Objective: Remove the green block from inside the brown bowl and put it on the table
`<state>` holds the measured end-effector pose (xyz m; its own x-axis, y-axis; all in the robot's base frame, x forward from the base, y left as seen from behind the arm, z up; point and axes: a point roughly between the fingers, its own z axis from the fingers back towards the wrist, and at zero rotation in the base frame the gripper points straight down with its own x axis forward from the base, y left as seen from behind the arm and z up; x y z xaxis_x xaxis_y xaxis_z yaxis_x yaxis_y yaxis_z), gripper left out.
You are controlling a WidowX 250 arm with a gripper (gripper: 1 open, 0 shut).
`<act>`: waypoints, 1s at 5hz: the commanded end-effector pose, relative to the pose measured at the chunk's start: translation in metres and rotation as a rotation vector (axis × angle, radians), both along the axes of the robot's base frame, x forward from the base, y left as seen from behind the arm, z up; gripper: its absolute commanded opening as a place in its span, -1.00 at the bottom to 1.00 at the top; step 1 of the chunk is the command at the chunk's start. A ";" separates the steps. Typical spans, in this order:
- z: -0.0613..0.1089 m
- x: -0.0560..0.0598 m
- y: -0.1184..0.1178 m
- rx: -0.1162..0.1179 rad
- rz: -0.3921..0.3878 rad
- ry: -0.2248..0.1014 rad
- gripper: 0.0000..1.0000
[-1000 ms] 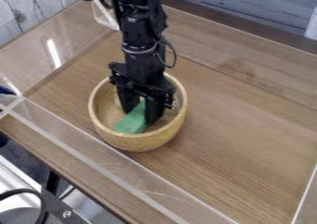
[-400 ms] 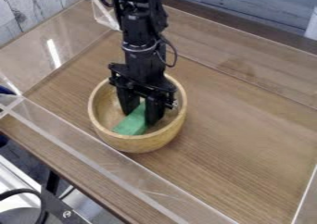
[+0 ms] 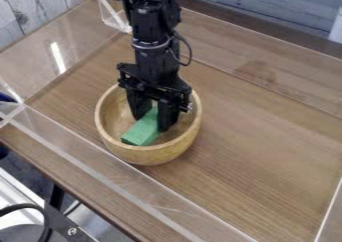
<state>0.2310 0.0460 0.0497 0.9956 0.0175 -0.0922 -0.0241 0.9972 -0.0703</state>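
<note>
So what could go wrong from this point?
1. The gripper is shut on the green block near one end, so the block could pivot or slip out during the lift.
2. The fingers reach down inside the bowl, close to its wall; lifting at a slant could catch the rim and drag the bowl across the table.

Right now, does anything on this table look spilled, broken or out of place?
Nothing stands out. The green block lies tilted inside the brown bowl, with the hand shut around it. The table shows no spill or damage.

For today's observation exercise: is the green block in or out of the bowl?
In. The block lies inside the bowl, with the tool reaching down to it.
</note>
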 end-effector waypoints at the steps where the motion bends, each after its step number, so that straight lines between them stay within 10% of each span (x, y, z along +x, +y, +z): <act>1: 0.024 0.015 0.003 0.013 0.005 -0.083 -1.00; 5: 0.064 0.034 -0.046 -0.032 -0.048 -0.140 -1.00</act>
